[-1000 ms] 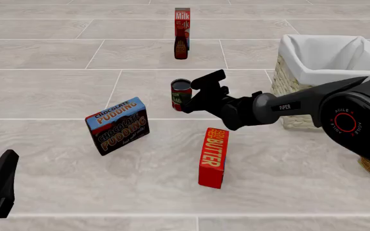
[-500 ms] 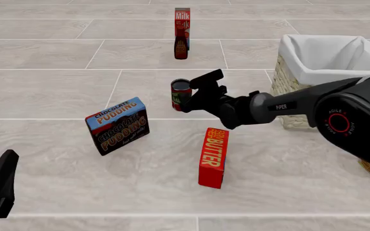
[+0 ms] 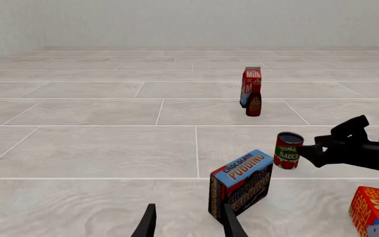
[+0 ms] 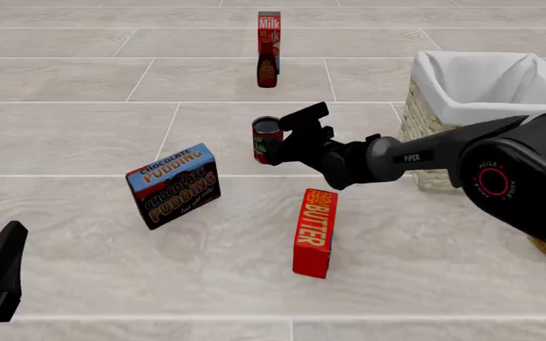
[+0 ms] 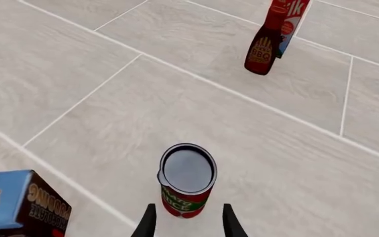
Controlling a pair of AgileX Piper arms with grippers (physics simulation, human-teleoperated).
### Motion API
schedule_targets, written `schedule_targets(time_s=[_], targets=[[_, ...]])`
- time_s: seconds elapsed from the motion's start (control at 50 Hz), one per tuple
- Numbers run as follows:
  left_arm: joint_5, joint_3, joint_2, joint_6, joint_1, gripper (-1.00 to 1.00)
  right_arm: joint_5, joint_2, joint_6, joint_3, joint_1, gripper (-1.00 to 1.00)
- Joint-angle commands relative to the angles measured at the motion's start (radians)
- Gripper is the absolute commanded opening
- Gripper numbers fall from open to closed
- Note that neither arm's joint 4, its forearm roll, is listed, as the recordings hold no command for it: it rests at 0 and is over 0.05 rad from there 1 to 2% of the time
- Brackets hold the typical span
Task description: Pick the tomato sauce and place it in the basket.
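Red and short, the tomato sauce (image 4: 266,140) stands upright on the tiled floor, to the basket's (image 4: 423,121) left and well apart from it. Our right gripper (image 4: 287,138) has its fingers spread on either side of the can, not yet closed on it, as the right wrist view shows (image 5: 187,180). We judge the grasp comes next: we should slide a little further in so the pads meet the label band at mid-height, then close squarely so the can does not tip. The chocolate pudding box (image 4: 173,185) lies nearer us than the can, the butter box (image 4: 314,232) too. Our left gripper (image 3: 188,222) is parked open.
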Motion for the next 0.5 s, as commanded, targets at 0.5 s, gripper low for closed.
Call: schedule_targets(time_s=[0.5], targets=[[0.000, 0.000, 0.000, 0.000, 0.000, 1.00, 0.018, 0.038, 0.004, -0.052, -0.001, 1.00]])
